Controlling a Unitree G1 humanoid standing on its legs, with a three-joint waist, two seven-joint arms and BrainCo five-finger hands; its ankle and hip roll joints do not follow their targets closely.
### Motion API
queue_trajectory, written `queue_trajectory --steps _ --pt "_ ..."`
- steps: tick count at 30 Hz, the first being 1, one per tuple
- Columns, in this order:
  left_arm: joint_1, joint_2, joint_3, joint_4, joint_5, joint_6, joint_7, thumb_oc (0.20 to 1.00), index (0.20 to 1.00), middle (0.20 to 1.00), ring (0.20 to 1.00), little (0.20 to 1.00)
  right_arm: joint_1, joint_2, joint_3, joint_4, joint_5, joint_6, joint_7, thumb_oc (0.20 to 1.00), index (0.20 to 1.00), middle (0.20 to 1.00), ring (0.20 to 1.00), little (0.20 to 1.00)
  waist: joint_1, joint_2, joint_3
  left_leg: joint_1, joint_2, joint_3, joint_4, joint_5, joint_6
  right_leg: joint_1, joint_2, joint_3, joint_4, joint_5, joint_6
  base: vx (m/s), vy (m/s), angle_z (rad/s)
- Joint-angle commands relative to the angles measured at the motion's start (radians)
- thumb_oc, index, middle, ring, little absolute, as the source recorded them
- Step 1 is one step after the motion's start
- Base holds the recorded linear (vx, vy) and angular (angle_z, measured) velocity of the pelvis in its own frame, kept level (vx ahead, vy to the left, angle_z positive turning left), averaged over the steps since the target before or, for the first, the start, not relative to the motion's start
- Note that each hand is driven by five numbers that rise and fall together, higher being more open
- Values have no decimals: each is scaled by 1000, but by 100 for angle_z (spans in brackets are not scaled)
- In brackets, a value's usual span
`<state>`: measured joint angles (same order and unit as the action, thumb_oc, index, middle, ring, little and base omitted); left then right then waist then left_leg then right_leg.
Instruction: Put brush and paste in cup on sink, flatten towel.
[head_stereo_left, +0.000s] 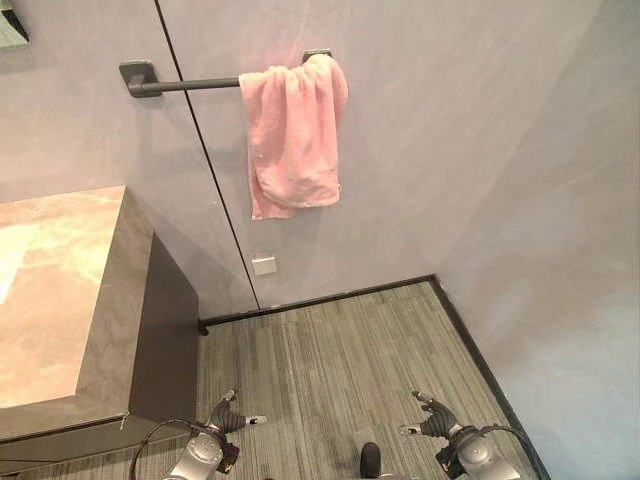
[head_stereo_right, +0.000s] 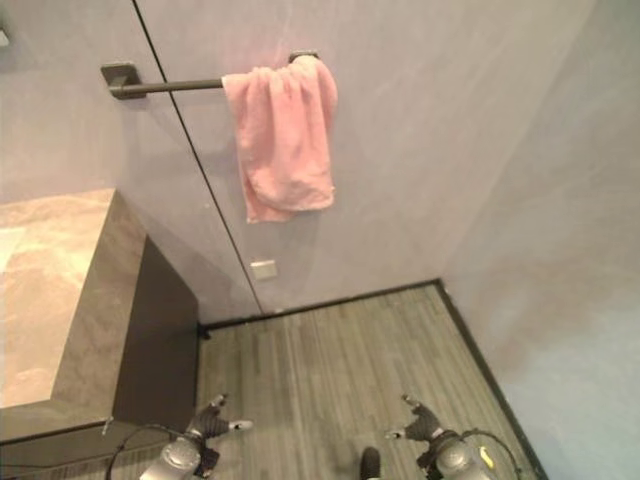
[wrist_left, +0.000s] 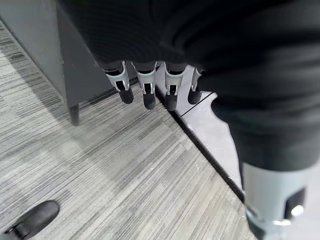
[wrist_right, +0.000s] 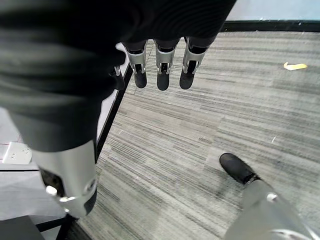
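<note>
Both robot hands hang low over the grey plank floor (head_stereo_left: 340, 360), nearest the head camera: the left hand (head_stereo_left: 228, 418) at lower left, the right hand (head_stereo_left: 432, 419) at lower right. Each wrist view shows its fingers (wrist_left: 148, 90) straight and relaxed, slightly spread, holding nothing, with bare floor past the tips. High on the pale wall (head_stereo_left: 430, 150), well apart from both hands, a pink towel (head_stereo_left: 293, 135) is draped bunched and folded over the right end of a dark towel bar (head_stereo_left: 185, 84). A stone-topped sink counter (head_stereo_left: 60, 290) stands at the left, and a small white wall outlet (head_stereo_left: 264, 264) sits below the towel.
</note>
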<state>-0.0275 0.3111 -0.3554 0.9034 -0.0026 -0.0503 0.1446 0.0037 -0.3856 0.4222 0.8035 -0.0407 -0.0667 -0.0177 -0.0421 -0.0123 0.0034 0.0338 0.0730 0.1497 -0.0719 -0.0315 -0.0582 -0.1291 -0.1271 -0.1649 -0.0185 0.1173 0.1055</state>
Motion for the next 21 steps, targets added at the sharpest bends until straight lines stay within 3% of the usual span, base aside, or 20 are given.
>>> queue_trajectory --steps 1,4,6,7,9,13,14,16,18,19,21 --pt "69 136 54 -263 24 -29 -15 1000 1000 1000 1000 1000 13 -52 -40 -301 7 -37 11 1000 1000 1000 1000 1000 -15 -40 49 -51 -110 -28 103 -31 76 -92 -18 80 288 -37 68 -39 169 -29" --pt "124 171 83 -313 33 -28 -33 1000 1000 1000 1000 1000 55 -91 -67 -406 7 -46 42 1000 1000 1000 1000 1000 -23 -38 82 -24 -129 -33 86 -29 94 -156 -43 97 418 54 79 -26 167 -11" --pt "147 187 101 -344 34 -22 -46 1000 1000 1000 1000 1000 80 -100 -87 -454 -1 -47 46 1000 1000 1000 1000 1000 -25 -17 119 -5 -133 -39 80 -32 109 -213 -42 90 531 56 68 45 198 -4" --pt "142 179 101 -328 39 -19 -46 1000 1000 1000 1000 1000 81 -97 -92 -450 0 -47 43 1000 1000 1000 1000 1000 -38 -15 123 0 -138 -52 79 -37 109 -232 -2 118 536 33 62 135 126 0" --pt "118 168 93 -291 48 -19 -43 1000 1000 1000 1000 1000 76 -92 -93 -425 0 -45 41 1000 1000 1000 1000 1000 -53 -17 126 5 -153 -74 89 -51 111 -259 47 135 487 4 50 175 53 3" --pt "96 158 82 -281 47 -18 -49 1000 1000 1000 1000 1000 75 -97 -96 -428 -5 -41 33 1000 1000 1000 1000 1000 -65 -12 129 15 -162 -87 96 -80 102 -289 19 96 342 1 45 183 -16 36" --pt "77 156 72 -264 55 -22 -49 1000 1000 1000 1000 1000 74 -101 -100 -418 -11 -42 27 1000 1000 1000 1000 1000 -85 -18 130 35 -173 -113 103 -103 89 -309 13 124 210 29 61 223 -42 44" --pt "62 151 68 -249 54 -24 -45 1000 1000 1000 1000 1000 70 -101 -98 -410 -16 -41 22 1000 1000 1000 1000 1000 -90 -19 134 60 -166 -122 106 -120 75 -299 1 130 125 64 74 347 -94 34" --pt "59 147 67 -240 51 -25 -44 1000 1000 1000 1000 1000 68 -100 -95 -403 -20 -40 21 1000 1000 1000 1000 1000 -91 -17 135 72 -160 -127 106 -124 69 -297 -6 111 99 81 78 302 -103 43" --pt "53 127 66 -205 33 -23 -45 1000 1000 1000 1000 1000 70 -98 -94 -382 -30 -35 21 1000 1000 1000 1000 1000 -93 -20 123 106 -154 -146 102 -126 57 -289 -3 71 84 95 79 349 -142 29" --pt "41 106 48 -159 30 -22 -46 1000 1000 1000 1000 1000 80 -96 -89 -360 -34 -30 27 1000 1000 1000 1000 1000 -104 -17 98 133 -137 -177 110 -127 42 -269 17 103 89 87 65 401 -180 45"
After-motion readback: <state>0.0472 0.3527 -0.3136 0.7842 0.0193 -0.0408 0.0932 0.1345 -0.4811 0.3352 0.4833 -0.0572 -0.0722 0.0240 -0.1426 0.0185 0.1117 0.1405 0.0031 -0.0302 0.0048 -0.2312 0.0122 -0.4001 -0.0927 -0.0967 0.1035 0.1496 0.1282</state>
